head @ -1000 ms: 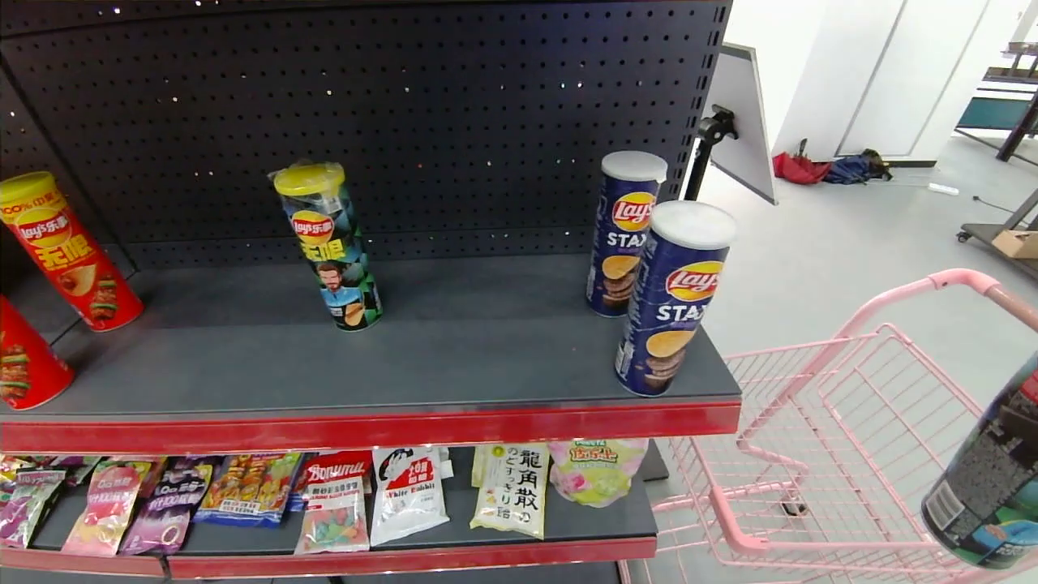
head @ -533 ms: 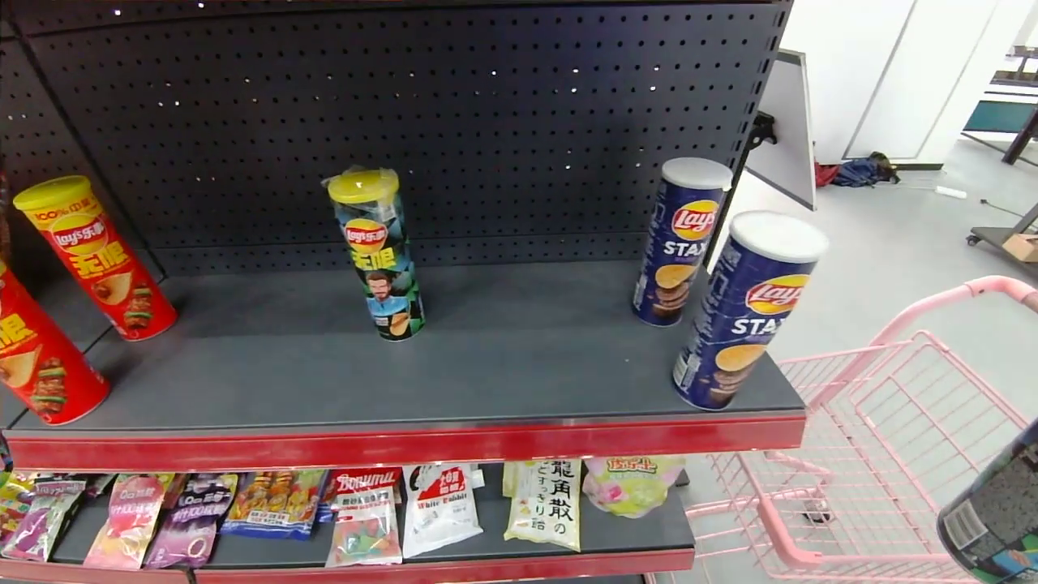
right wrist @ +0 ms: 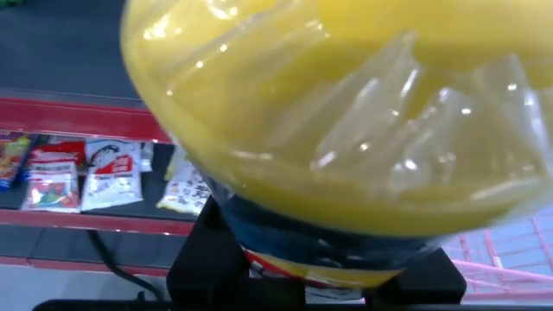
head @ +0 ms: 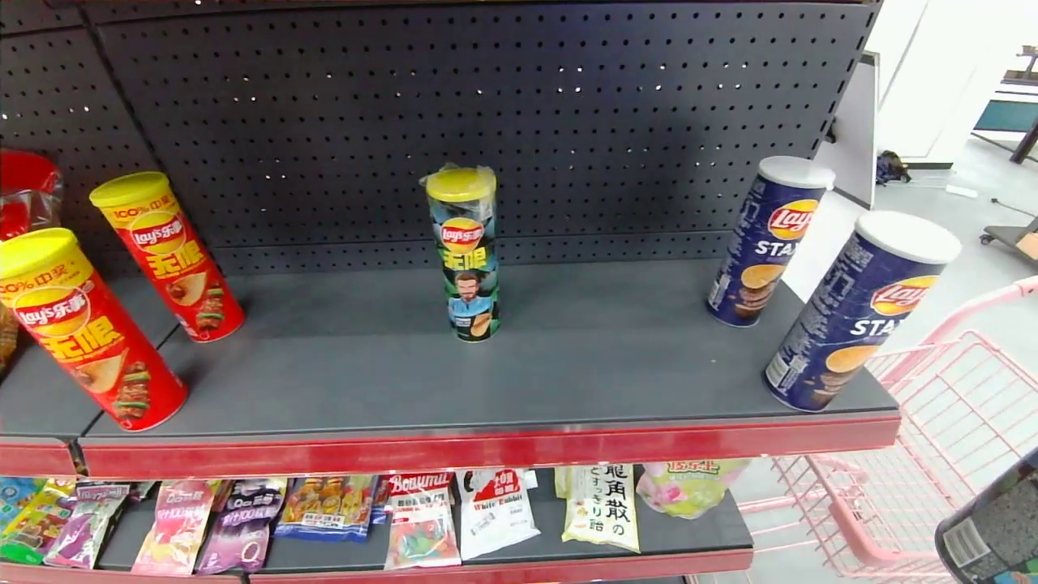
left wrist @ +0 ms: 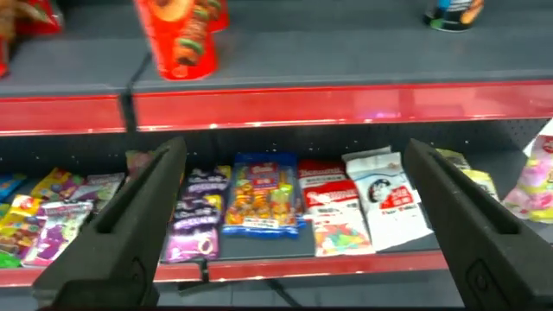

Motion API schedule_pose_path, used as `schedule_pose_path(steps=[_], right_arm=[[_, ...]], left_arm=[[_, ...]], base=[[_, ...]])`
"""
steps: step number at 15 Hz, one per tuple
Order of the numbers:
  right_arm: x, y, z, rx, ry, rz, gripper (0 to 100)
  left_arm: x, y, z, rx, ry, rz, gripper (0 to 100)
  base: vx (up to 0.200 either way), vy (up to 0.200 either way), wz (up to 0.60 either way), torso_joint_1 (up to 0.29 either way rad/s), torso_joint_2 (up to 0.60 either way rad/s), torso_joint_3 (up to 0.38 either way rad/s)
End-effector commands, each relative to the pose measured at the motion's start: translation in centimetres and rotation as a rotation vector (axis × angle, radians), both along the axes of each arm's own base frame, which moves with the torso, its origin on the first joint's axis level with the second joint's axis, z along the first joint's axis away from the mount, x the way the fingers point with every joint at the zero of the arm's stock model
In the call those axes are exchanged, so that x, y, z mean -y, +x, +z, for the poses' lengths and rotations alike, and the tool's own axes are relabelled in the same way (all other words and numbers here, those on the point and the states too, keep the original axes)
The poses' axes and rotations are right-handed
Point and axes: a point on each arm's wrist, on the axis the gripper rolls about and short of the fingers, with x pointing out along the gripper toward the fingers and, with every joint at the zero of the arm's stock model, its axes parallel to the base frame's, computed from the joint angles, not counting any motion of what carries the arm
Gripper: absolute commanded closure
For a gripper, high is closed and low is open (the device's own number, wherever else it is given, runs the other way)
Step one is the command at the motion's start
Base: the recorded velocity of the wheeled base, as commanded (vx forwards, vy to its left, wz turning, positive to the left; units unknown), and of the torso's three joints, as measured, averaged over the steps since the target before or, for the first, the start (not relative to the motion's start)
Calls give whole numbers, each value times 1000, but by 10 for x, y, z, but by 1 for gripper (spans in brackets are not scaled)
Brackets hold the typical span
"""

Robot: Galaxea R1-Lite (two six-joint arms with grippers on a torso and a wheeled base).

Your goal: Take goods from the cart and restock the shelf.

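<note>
A dark chip can with a yellow lid [right wrist: 346, 112] sits in my right gripper [right wrist: 315, 269], which is shut on it. The same can's lower end [head: 993, 527] shows at the bottom right of the head view, over the pink cart [head: 932, 422]. On the dark, red-edged shelf [head: 486, 446] a matching yellow-lidded can [head: 466, 251] stands upright in the middle. My left gripper [left wrist: 294, 233] is open, its fingers [left wrist: 121, 225] wide apart, level with the lower shelf of snack bags [left wrist: 268, 194].
Two navy cans [head: 766, 239] [head: 859, 312] stand at the shelf's right end. Two red cans [head: 166, 251] [head: 81, 324] stand at its left. Bare shelf lies on both sides of the middle can. A black pegboard backs the shelf.
The head camera has moved left, so shelf and cans sit further right in the picture. The held can has slid toward the bottom right corner.
</note>
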Motion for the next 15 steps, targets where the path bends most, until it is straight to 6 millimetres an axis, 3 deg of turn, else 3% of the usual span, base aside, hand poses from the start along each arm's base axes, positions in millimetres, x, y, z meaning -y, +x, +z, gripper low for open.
schedule_pose_path(steps=[1, 5, 7, 10, 15], right_arm=[[0, -2, -2, 5, 1, 1, 100], [0, -9, -4, 31, 4, 25, 100], [-1, -17, -15, 34, 15, 114, 100], [0, -19, -21, 32, 16, 116, 100], [0, -19, -22, 29, 16, 124, 100]], left_arm=[[0, 0, 0, -1, 0, 0, 0], [0, 0, 0, -1, -1, 0, 0], [0, 0, 0, -1, -1, 0, 0], [0, 0, 0, -1, -1, 0, 0], [0, 0, 0, -2, -3, 0, 0]], base=[[0, 200, 0, -2, 2, 2], [0, 0, 0, 0, 0, 0], [200, 0, 0, 10, 2, 7], [200, 0, 0, 1, -1, 2], [0, 0, 0, 0, 0, 0]])
